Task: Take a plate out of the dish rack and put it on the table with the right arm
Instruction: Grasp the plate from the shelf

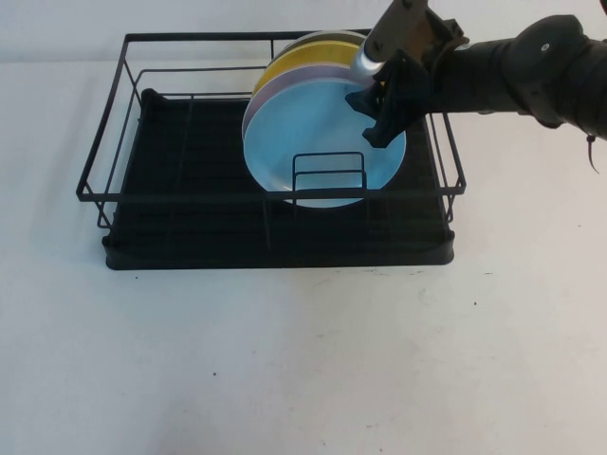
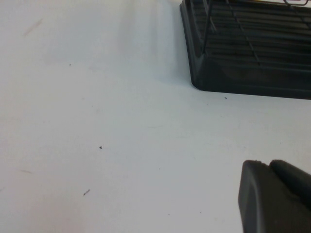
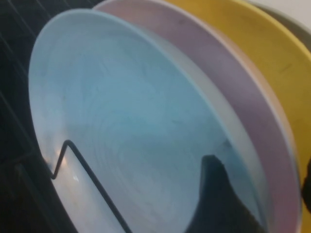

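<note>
Surface (image 1: 303, 379) is off-white, lightly specked, and carries the dish rack (image 1: 123, 142), black wire over a black tray base. Four plates stand on edge in the rack's right half, leaning back: grey plate rearmost, yellow and lilac plates (image 1: 254, 106) in the middle, and the plate (image 1: 303, 142), sky-blue, at the front, propped behind the small wire divider (image 1: 328, 175). Right arm (image 1: 531, 71) reaches in from the right; right hand (image 1: 384, 104) sits at the blue plate's upper right rim, one finger (image 3: 218, 194) visible in front of its face, but whether it's closed on the rim I cannot tell. Left hand (image 2: 277, 194) is parked low over bare surface near the rack's corner, finger state unreadable. Plate looks like smooth plastic: likely light, stiff, not fragile, but slippery. Best hold is probably the raised rim at the top edge, pinched front to back, then lifted clear of the divider.
</note>
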